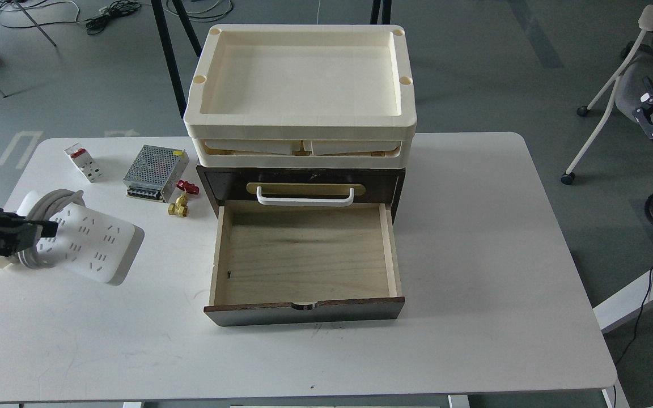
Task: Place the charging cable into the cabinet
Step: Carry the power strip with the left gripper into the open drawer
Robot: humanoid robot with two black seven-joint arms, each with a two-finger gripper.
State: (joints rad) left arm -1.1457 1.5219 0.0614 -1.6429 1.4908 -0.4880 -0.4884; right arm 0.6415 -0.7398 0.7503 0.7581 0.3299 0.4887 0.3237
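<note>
Cabinet [304, 249] drawer open on desk [474, 255]; left tool [49, 229] over charging cable [91, 243], its grip apparently indiscernible.

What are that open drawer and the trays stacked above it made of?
The drawer looks like pale bare wood inside, with visible grain, behind a dark glossy brown front. The trays look like matte cream plastic, smooth with moulded round corners, though that is only a guess.

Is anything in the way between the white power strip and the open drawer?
Nothing visible is. The charging cable is left of the cabinet, with bare table between them. The drawer is pulled open and looks empty. The small brass fitting sits farther back.
</note>
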